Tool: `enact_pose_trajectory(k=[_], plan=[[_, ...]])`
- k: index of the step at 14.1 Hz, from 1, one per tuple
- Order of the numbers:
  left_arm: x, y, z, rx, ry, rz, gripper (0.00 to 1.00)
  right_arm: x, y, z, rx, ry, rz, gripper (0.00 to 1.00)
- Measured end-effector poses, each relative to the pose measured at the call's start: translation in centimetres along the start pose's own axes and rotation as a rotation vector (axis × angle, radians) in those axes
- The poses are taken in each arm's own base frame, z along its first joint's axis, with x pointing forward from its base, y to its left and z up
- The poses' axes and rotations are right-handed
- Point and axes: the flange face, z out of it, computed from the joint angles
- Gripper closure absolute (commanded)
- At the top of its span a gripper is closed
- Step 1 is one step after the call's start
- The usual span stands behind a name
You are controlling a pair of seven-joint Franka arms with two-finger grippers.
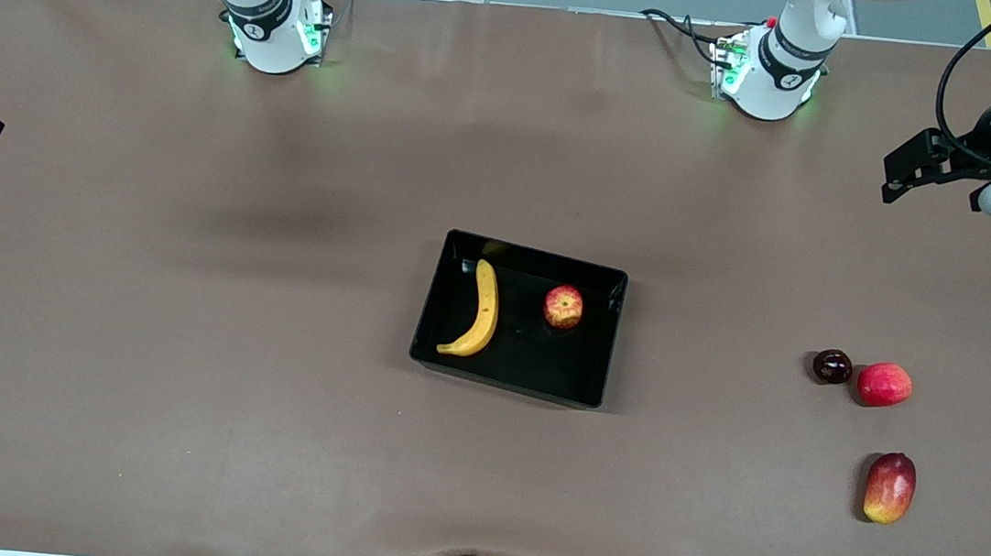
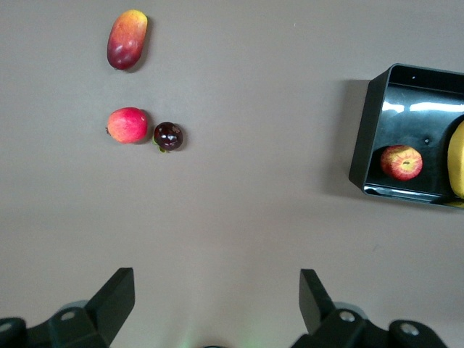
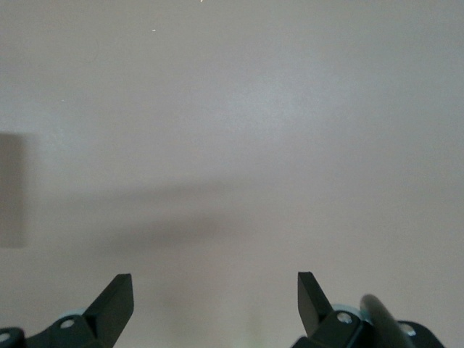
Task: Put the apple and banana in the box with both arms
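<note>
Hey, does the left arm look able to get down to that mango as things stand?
Probably yes. The left gripper is open and empty over bare table, and the mango lies alone toward the left arm's end, apart from the pinkish-red fruit and the dark round fruit.

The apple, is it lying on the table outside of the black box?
No, the apple lies inside the box, beside the banana.

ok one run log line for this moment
apple, banana: in box | left gripper: open, empty | right gripper: open, empty
</note>
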Motion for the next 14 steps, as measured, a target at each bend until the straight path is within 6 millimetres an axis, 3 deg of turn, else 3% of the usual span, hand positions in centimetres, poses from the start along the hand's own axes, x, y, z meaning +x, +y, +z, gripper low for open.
enact_pose_trajectory(k=[4, 14], plan=[[-0.3, 0.9, 0.1, 0.006, -0.002, 0.015, 0.00, 0.0, 0.0, 0.0, 0.000, 0.000, 0.000, 0.00], [-0.3, -0.1, -0.8, 0.003, 0.016, -0.005, 0.00, 0.0, 0.1, 0.0, 0.000, 0.000, 0.002, 0.00]])
